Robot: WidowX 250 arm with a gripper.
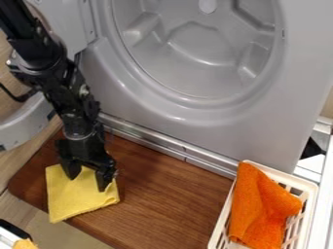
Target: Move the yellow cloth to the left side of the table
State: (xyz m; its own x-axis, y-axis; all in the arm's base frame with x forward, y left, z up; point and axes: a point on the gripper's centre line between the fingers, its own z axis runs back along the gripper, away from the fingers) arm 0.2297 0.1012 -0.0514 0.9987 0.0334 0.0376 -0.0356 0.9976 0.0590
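A yellow cloth [75, 199] lay at the lower left of the frame, partly on the brown worktop [159, 194] and with one corner past its front edge, as a robot's black hand [87, 181] stood over its upper part, fingers parted and closed on nothing, yellow fabric showing in the gap between them. The cloth looked light, soft and limp, likely to fold or bunch rather than hold its shape, with little about it to slip or break. A raised pinch of fabric near the middle of the upper part would probably have offered the surest hold; a grip on the very edge might have let the rest trail or curl under. Its nap appeared fine and matte, its outline roughly square with softened corners. The worktop, rounded at its left corner, bore a streaked, wood-like grain and a faint sheen. Behind it ran a ridged metal rail [175, 149] beneath a smooth grey panel [260, 131] moulded around a broad round recess. At the lower right, a rumpled orange cloth [257, 211] with a coarser pile sat in a slotted, off-white basket [222, 214].
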